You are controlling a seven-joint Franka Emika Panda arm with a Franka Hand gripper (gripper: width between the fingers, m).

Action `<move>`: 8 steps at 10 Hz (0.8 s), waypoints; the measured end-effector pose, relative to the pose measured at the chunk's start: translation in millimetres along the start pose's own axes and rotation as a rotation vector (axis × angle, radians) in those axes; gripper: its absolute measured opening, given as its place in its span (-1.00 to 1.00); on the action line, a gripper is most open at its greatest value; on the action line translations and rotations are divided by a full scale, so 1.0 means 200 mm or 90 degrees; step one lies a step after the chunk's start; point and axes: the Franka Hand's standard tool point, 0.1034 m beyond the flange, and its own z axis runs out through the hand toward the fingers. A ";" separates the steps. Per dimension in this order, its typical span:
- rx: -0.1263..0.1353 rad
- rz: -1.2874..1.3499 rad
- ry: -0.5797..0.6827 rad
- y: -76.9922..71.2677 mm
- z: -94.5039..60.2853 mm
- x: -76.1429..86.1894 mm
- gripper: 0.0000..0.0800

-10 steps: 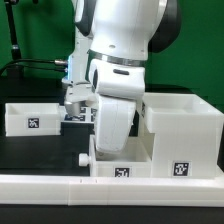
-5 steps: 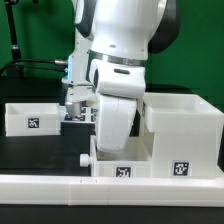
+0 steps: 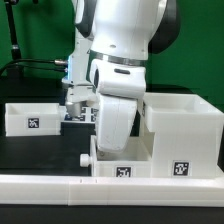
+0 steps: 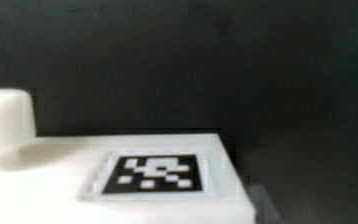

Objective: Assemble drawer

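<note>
Gripper (image 3: 79, 108) low at the knobbed tray in front, far tray (image 3: 28, 118) at the exterior view's left and housing (image 3: 186, 132) at that view's right; jaws hidden, so I cannot tell their spread; apparently close over a tagged white face (image 4: 155, 170), an off-centre descent could shove a tray askew.

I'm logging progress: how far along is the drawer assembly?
Looks done: one knobbed tray sits against the housing, knob outward; depth unclear. In hand: the gripper is low at the knobbed tray, grip hidden. Left: the second tray stands apart from the housing, not yet inserted.
</note>
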 end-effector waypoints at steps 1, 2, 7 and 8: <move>0.001 -0.002 -0.001 0.00 0.00 0.00 -0.89; 0.004 -0.014 -0.007 0.01 0.00 0.00 -0.89; 0.004 -0.015 -0.007 0.01 0.00 0.01 -0.89; 0.003 -0.023 -0.008 0.01 0.00 0.02 -0.89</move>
